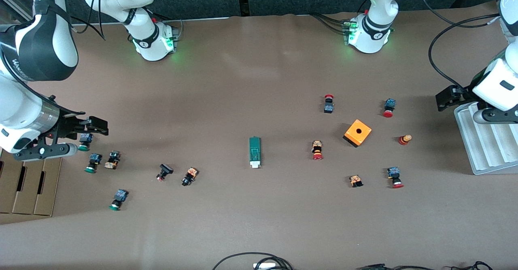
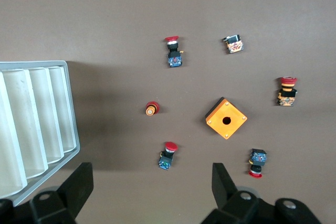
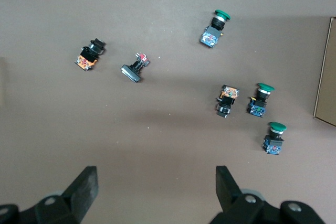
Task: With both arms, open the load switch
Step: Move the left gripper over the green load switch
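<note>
The load switch [image 1: 254, 152], a narrow dark green block, lies flat in the middle of the table with its white end toward the front camera. Neither wrist view shows it. My left gripper [image 1: 439, 102] [image 2: 151, 177] hangs open and empty over the table at the left arm's end, beside a white tray. My right gripper [image 1: 103, 126] [image 3: 156, 178] hangs open and empty over the right arm's end, above a cluster of green-capped buttons. Both grippers are well away from the switch.
An orange cube with a hole [image 1: 357, 132] [image 2: 226, 118] and several red-capped push buttons [image 1: 317, 150] lie toward the left arm's end. The white ribbed tray [image 1: 485, 140] [image 2: 31, 124] stands there too. Green-capped buttons [image 1: 92, 163] [image 3: 261, 99] and a cardboard box [image 1: 28, 185] lie at the right arm's end.
</note>
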Robot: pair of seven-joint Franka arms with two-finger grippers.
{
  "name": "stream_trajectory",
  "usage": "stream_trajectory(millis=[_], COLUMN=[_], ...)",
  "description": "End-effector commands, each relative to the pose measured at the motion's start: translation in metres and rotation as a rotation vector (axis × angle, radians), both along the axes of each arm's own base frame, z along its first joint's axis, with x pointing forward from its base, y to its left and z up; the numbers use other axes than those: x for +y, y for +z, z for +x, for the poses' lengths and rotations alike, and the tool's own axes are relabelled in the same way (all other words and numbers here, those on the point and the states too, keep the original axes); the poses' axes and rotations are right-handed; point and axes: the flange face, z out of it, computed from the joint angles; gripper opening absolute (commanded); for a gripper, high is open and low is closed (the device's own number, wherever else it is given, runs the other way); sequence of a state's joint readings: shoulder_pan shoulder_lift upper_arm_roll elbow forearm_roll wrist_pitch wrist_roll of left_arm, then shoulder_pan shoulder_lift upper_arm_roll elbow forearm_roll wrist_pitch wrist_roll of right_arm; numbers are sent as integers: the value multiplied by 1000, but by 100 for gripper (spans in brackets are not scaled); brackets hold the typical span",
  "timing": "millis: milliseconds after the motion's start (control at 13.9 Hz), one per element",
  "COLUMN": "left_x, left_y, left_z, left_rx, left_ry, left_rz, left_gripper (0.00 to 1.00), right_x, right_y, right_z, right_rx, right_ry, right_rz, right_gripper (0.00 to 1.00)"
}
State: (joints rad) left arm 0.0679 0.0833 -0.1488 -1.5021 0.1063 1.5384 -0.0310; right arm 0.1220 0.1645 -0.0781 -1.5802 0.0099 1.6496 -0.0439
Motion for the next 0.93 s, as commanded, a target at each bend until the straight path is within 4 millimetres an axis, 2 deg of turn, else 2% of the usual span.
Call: stream_trajectory(millis=[0,215,287,359,575,862], left_x=[-25,-42,-47,-50,-76,-82], left_y=[8,15,10,-18,-39,-29], left_z=[8,15,18,34,42,38], left_rx=[-30,-110,-116,-86,-109,-121], left_ry=[-25,-69,-80,-91,-185,-206], left_rz=[-9,-20,-19,-12,139,144], left_gripper=[100,100,100,100,100,100], right_x=[0,0,0,0,0,0], right_y=[0,0,0,0,0,0], right_z=[3,3,3,3,3,3], right_rx=[11,11,11,11,11,11], right_ry=[-4,-4,-2,-3,-2,-2], right_rz=[13,12,12,13,12,12], right_gripper=[100,100,100,100,100,100])
